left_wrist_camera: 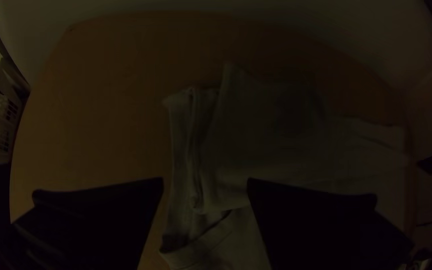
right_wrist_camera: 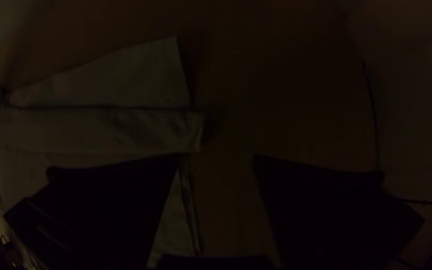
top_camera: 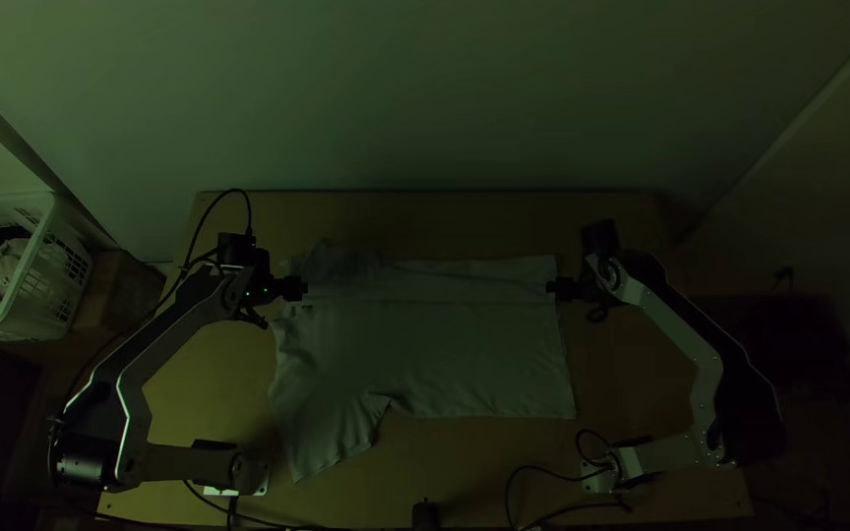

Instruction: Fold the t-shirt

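The t-shirt [top_camera: 425, 354] lay beneath the left tool [top_camera: 301, 288], hem near the right tool [top_camera: 551, 287], both gaping empty; a basket [top_camera: 63, 267] held cloth [top_camera: 6, 264].

Silver-grey links [top_camera: 171, 339] — black joints [top_camera: 84, 462] — and thin black cables [top_camera: 247, 205].

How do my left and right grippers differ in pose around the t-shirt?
The left gripper is at the t-shirt's sleeve end; the right gripper is at its hem end. The left gripper's open gap lies over the shirt, the right gripper's over the table just beside the hem. Both are open.
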